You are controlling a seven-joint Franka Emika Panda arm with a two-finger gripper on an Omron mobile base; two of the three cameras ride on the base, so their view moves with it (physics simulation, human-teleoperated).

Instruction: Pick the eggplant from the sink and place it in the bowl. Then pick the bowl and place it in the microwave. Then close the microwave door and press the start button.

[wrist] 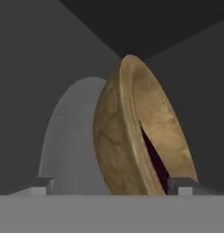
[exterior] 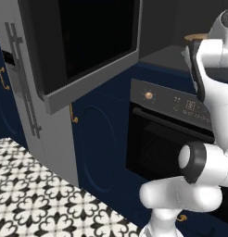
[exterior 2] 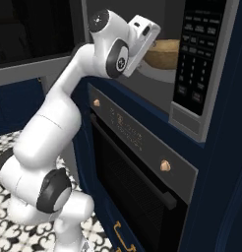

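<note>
Bowl (wrist: 132, 136) sitting inside the microwave (exterior 2: 192, 69) on its pale round turntable (wrist: 68, 136), tipped sideways in the hand view because of the rolled camera. Eggplant (wrist: 155, 157) showing as a dark purple sliver with a hint of green inside the bowl. Gripper (wrist: 113, 185) released, fingers standing wide on either side of the bowl wall, touching or just clear impossible to tell. Microwave door (exterior: 88, 51) hanging wide open to the left, above the black oven (exterior 2: 137, 162).

Judging the risks from here: dragging a finger against the rim while backing out, tipping or sliding the bowl toward the cavity edge; spilling the eggplant as a result; clipping the cavity frame with the wrist on the way out; swinging the door before the arm is clear; pressing the wrong key on the crowded keypad (exterior 2: 194, 54).
</note>
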